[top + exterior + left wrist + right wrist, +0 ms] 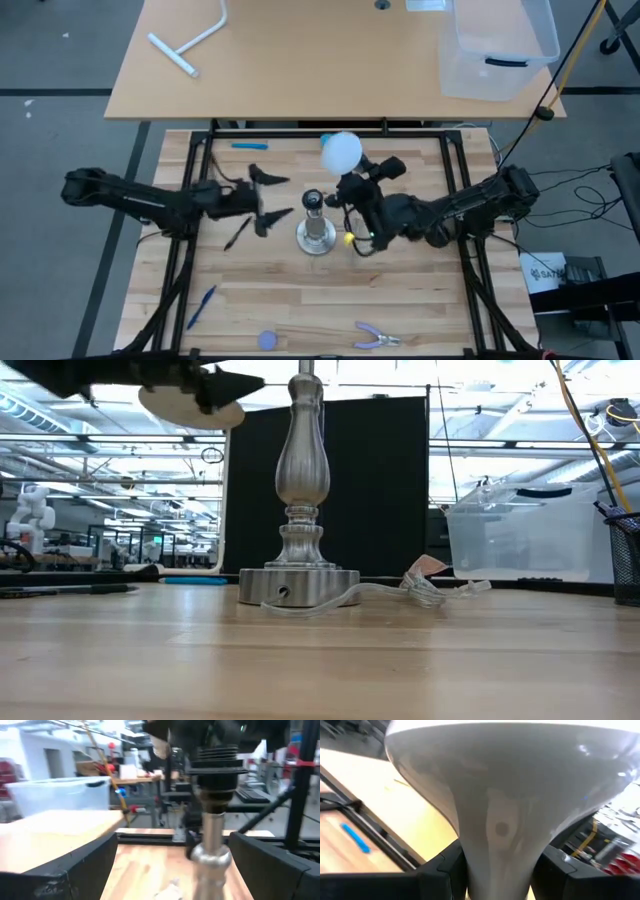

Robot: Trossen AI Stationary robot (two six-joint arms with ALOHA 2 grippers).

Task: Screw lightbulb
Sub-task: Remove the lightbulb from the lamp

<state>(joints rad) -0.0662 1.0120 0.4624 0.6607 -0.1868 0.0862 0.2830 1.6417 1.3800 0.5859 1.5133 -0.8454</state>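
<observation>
Right gripper (352,186) clenched on the narrow neck of the lightbulb (340,152), white globe projecting past the fingertips, raised off the table (420,300). Between those dark fingers (440,872), neck pinched on both sides. Left gripper (270,200) released, fingers spread wide, facing the lamp stand (315,232). Stand's black socket (216,765) just ahead of the spread fingers, untouched. Bulb just beside the stand's top, apart from the socket.

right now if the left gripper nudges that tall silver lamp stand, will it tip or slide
The silver baluster lamp stand probably resists tipping: its round base is wide and looks weighty. A push high at its black socket could rock it. On smooth wood it may slide.
</observation>
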